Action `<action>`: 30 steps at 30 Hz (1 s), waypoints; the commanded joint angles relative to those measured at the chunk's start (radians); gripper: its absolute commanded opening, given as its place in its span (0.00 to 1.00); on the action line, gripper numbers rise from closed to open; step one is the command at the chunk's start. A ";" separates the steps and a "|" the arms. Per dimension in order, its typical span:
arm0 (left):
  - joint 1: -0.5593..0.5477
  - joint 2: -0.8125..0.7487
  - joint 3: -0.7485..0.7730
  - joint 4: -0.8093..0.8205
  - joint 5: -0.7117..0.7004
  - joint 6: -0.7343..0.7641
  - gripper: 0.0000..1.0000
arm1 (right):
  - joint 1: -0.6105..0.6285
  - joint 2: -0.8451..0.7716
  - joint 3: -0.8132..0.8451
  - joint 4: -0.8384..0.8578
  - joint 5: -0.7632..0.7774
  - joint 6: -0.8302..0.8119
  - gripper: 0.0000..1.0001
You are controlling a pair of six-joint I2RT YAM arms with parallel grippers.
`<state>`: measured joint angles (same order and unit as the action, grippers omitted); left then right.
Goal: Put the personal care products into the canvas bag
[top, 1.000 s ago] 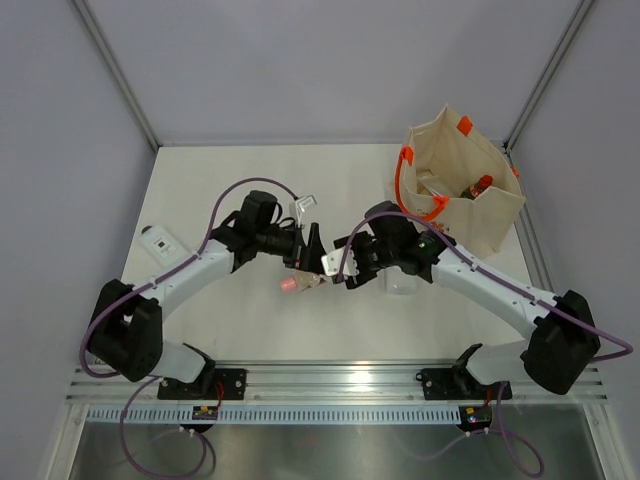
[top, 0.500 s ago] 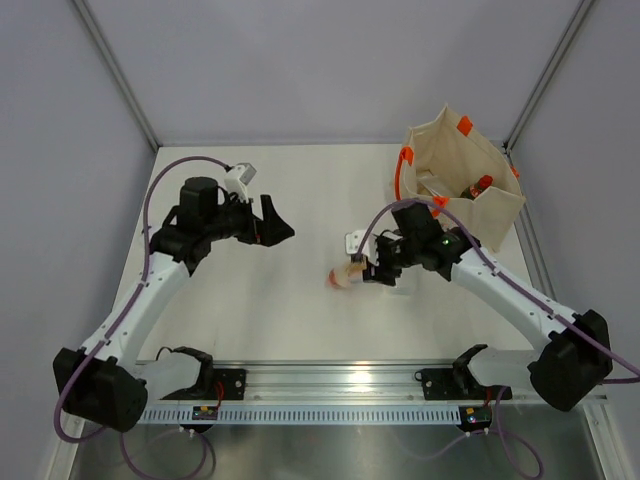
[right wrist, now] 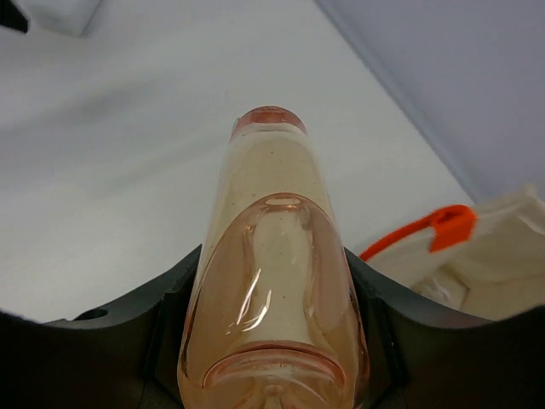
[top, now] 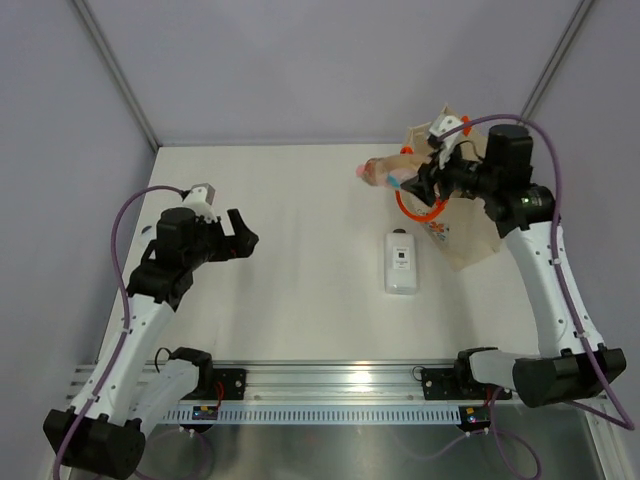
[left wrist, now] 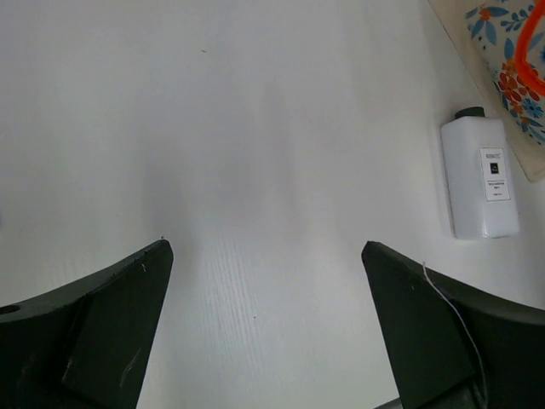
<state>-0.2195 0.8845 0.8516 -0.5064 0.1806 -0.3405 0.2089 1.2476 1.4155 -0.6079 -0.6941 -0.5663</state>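
Transport step, probably. Holding peach tube (top: 383, 172) in right gripper (top: 412, 182), jaws clamped on its body, cap pointing left, up in the air at far-left edge of canvas bag (top: 468, 245). Left gripper (top: 240, 235) spread wide, empty, over left side of table (top: 300, 200). Flat white bottle (top: 401, 262) lying on table just near-left of bag, not yet packed. Next: shift right over bag mouth, clear orange handle (top: 408, 206), then release.

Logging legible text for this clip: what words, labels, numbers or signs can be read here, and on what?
On the flat white rectangular plastic bottle: small label with dark print, too small to read.
On the peach translucent tube and beige canvas bag: no lettering visible.
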 commanded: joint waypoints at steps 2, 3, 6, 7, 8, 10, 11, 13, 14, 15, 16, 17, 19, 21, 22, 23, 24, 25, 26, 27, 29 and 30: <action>0.009 -0.105 -0.028 0.005 -0.165 -0.034 0.99 | -0.245 0.024 0.220 0.180 -0.067 0.164 0.00; 0.009 -0.116 -0.031 -0.004 -0.177 -0.038 0.99 | -0.287 0.041 0.255 0.175 -0.077 0.174 0.00; 0.011 -0.159 -0.043 -0.032 -0.300 -0.067 0.99 | -0.417 0.096 0.276 0.163 -0.091 0.186 0.00; 0.011 -0.171 -0.054 -0.034 -0.319 -0.074 0.99 | -0.439 0.117 0.278 0.143 -0.103 0.181 0.00; 0.011 -0.194 -0.060 -0.037 -0.335 -0.080 0.99 | -0.456 0.127 0.277 0.129 -0.107 0.158 0.00; 0.011 -0.212 -0.078 -0.034 -0.384 -0.107 0.99 | -0.473 0.147 0.247 0.102 -0.104 0.125 0.00; 0.011 -0.225 -0.085 -0.029 -0.407 -0.115 0.99 | -0.473 0.153 0.234 0.102 -0.105 0.123 0.00; 0.011 -0.225 -0.092 -0.027 -0.434 -0.135 0.99 | -0.473 0.186 0.208 0.111 -0.111 0.131 0.00; 0.012 -0.219 -0.095 -0.030 -0.444 -0.144 0.99 | -0.473 0.200 0.204 0.114 -0.114 0.147 0.00; 0.012 -0.202 -0.095 -0.034 -0.461 -0.158 0.99 | -0.471 0.219 0.203 0.118 -0.116 0.154 0.00; 0.012 -0.190 -0.092 -0.038 -0.464 -0.163 0.99 | -0.467 0.254 0.206 0.119 -0.114 0.158 0.00; 0.015 -0.177 -0.086 -0.049 -0.469 -0.167 0.99 | -0.464 0.269 0.207 0.120 -0.113 0.166 0.00; 0.022 -0.142 -0.079 -0.058 -0.487 -0.184 0.99 | -0.445 0.317 0.208 0.114 -0.101 0.174 0.00; 0.037 -0.113 -0.075 -0.066 -0.506 -0.212 0.99 | -0.428 0.358 0.211 0.103 -0.061 0.187 0.07; 0.051 -0.104 -0.072 -0.067 -0.512 -0.227 0.99 | -0.421 0.371 0.214 0.099 -0.052 0.209 0.10; 0.061 -0.095 -0.069 -0.078 -0.533 -0.264 0.99 | -0.421 0.378 0.218 0.093 -0.044 0.213 0.15; 0.072 -0.072 -0.059 -0.084 -0.547 -0.285 0.99 | -0.421 0.391 0.224 0.086 -0.016 0.233 0.29; 0.100 -0.059 -0.053 -0.105 -0.562 -0.308 0.99 | -0.421 0.392 0.226 0.086 0.011 0.246 0.34; 0.117 -0.042 -0.045 -0.118 -0.584 -0.351 0.99 | -0.421 0.394 0.229 0.083 0.034 0.249 0.39; 0.135 -0.026 -0.030 -0.130 -0.592 -0.371 0.98 | -0.422 0.391 0.237 0.080 0.079 0.253 0.44; 0.215 0.042 -0.010 -0.168 -0.575 -0.414 0.98 | -0.430 0.382 0.243 0.079 0.120 0.284 0.65; 0.250 0.071 0.015 -0.182 -0.561 -0.426 0.98 | -0.433 0.368 0.259 0.065 0.116 0.286 0.73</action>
<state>-0.0479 0.8936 0.7921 -0.6548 -0.3370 -0.6601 -0.2153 1.6909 1.5867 -0.6365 -0.6048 -0.3325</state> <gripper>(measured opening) 0.984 0.694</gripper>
